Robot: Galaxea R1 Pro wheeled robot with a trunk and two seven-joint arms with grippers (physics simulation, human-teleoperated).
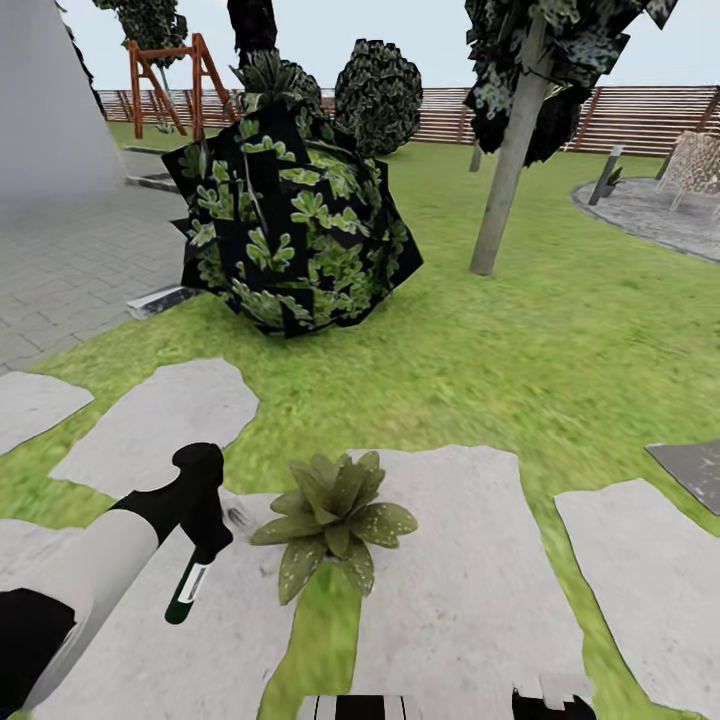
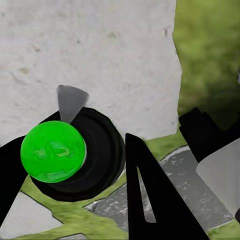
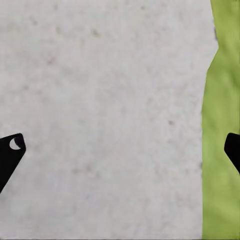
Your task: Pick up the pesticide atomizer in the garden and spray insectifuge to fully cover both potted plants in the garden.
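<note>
- Bright green lawn [image 1: 560,330] under even daylight and a pale sky.
- Flat pale grey stepping stones [image 1: 160,415] set in the grass.
- Grey brick paving [image 1: 70,260] beside a plain grey wall [image 1: 45,95].
- Brown slatted wooden fence [image 1: 640,115] behind; red-brown wooden swing frame [image 1: 170,75] before it.
- Big dark broad-leaved shrub [image 1: 290,215]; grey tree trunk [image 1: 510,160].

1 potted plant [image 1: 335,520], a low rosette of broad, pointed, speckled green leaves, sits at a stepping stone's [image 1: 470,590] edge. The green-bodied, black-headed atomizer [image 1: 192,560] hangs tilted just beside it.
</note>
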